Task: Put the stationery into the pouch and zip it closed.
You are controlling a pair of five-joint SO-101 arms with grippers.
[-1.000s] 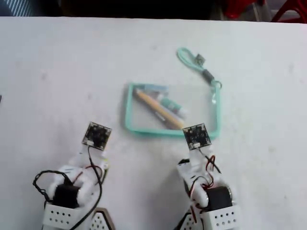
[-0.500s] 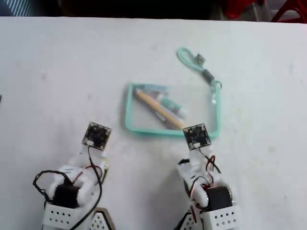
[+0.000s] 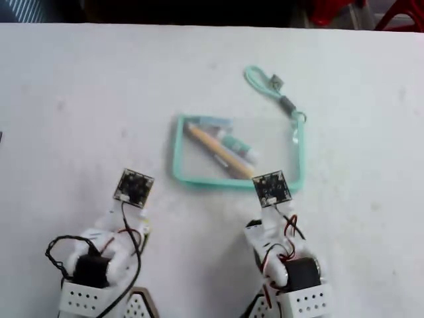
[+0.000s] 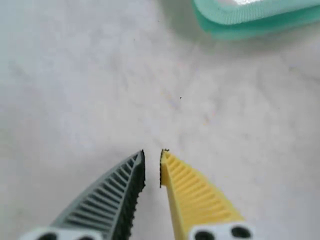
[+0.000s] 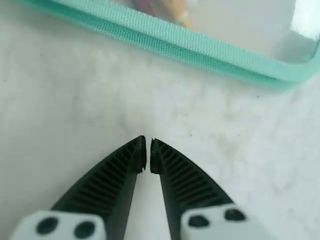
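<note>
A clear pouch (image 3: 271, 142) with a teal border lies flat mid-table, holding a wooden pencil (image 3: 215, 150) and a small teal-and-white item (image 3: 238, 147). Its teal wrist strap (image 3: 265, 83) trails off toward the back. The zipper pull (image 3: 294, 134) sits at the pouch's right end. My left gripper (image 4: 152, 156) hovers low over bare table, shut with nothing in it, the pouch's corner (image 4: 250, 17) a short way off. My right gripper (image 5: 148, 143) is shut and empty too, just short of the pouch's near edge (image 5: 200, 47).
The white table (image 3: 79, 99) spreads wide to the left and right of the pouch. Both arm bases (image 3: 93, 271) sit at the near edge. Dark floor and something red (image 3: 344, 12) lie beyond the far edge.
</note>
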